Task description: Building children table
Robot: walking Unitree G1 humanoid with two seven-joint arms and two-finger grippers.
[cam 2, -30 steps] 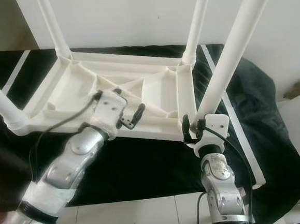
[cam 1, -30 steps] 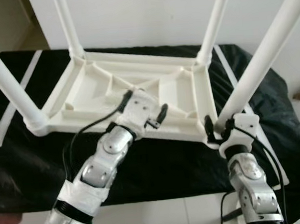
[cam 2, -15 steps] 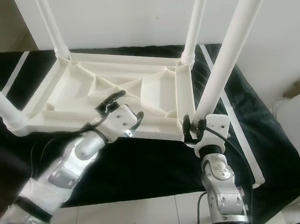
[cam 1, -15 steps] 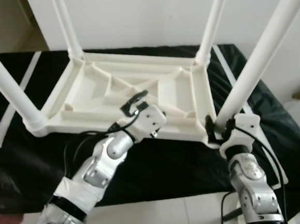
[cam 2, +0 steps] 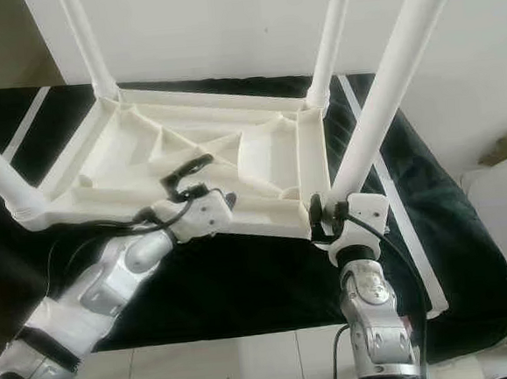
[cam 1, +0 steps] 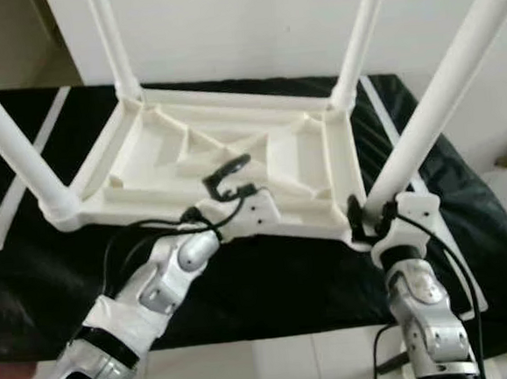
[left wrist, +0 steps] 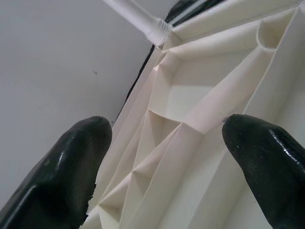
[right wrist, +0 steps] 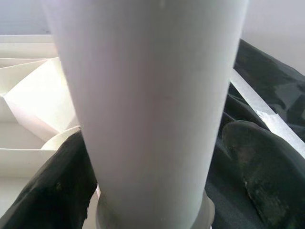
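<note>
Upturned white table (cam 1: 181, 156) on black-covered bed (cam 1: 269, 276): right claw (cam 1: 367, 218) is open around its near-right leg (cam 1: 444, 95), left claw (cam 1: 229, 179) spread apart over ribbed underside, seemingly not touching.

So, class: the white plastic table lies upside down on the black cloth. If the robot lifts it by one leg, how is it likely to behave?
The table probably stays stiff: its underside is ribbed. It looks hollow, thin-walled plastic, so likely light for its size. The right gripper straddles the near right leg, whose smooth round surface may slip or twist, and lifting from one corner would likely tilt the rest.
</note>
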